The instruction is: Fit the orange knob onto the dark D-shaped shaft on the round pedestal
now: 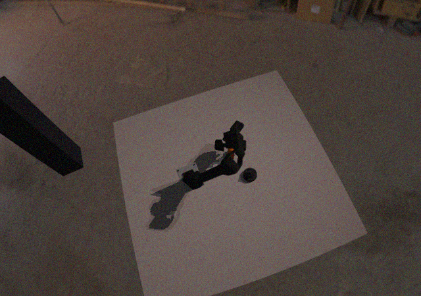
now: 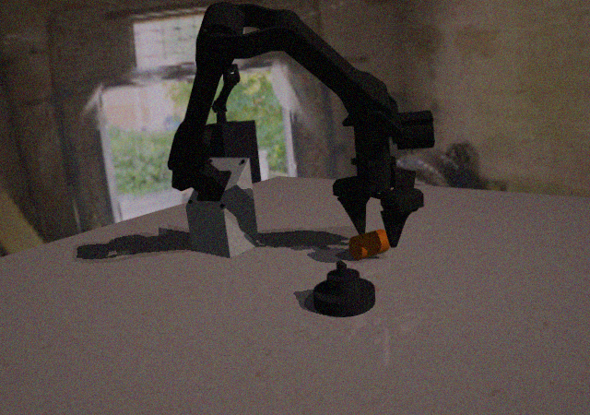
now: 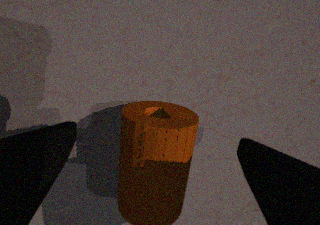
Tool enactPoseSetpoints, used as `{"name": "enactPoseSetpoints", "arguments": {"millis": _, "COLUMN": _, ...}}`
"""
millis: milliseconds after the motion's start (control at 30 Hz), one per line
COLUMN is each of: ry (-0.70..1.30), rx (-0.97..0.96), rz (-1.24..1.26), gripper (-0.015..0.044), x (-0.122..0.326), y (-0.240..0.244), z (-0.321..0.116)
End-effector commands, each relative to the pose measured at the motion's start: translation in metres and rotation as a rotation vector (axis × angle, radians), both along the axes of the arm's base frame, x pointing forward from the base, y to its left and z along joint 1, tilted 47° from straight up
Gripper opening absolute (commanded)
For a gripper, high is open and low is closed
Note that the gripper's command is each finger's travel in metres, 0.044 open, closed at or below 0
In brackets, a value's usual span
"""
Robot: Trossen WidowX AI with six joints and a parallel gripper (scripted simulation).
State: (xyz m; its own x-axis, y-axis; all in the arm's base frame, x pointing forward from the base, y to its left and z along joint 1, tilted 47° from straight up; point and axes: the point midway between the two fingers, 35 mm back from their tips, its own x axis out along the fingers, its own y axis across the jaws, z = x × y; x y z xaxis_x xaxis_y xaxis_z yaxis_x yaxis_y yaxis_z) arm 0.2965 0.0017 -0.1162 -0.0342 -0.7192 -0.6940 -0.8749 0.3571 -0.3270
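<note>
The orange knob [image 1: 231,150] [image 2: 369,244] [image 3: 156,185] lies on its side on the table. Its end face with the hole shows at the top in the wrist view; part of the knob is in shadow. My gripper [image 2: 378,239] [image 3: 159,138] is open, pointing down, with its fingertips just above and on either side of the knob and nothing held. In the top view the arm hides the fingers. The round dark pedestal [image 1: 249,175] [image 2: 344,298] stands upright nearby, in front of the knob in the exterior view. Its short shaft [image 2: 341,265] is bare; the flat side cannot be made out.
The pale table top [image 1: 272,235] [image 2: 190,353] carries the arm's light grey base [image 2: 206,230], behind and left of the pedestal in the exterior view. The arm [image 1: 214,174] [image 2: 324,63] arches over from the base. A black beam [image 1: 37,129] shows left of the table in the top view.
</note>
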Motion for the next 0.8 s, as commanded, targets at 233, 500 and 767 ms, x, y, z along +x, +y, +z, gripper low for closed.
{"name": "enactPoseSetpoints", "arguments": {"millis": 233, "ry": 0.005, "rx": -0.005, "rz": 0.006, "gripper": 0.0387, "x": -0.0019, "y": -0.0096, "z": -0.0084}}
{"name": "enactPoseSetpoints", "arguments": {"millis": 500, "ry": 0.005, "rx": -0.005, "rz": 0.006, "gripper": 0.024, "x": -0.0019, "y": -0.0096, "z": -0.0084}}
{"name": "enactPoseSetpoints", "arguments": {"millis": 767, "ry": 0.005, "rx": -0.005, "rz": 0.006, "gripper": 0.0233, "x": -0.0019, "y": -0.0096, "z": -0.0084}}
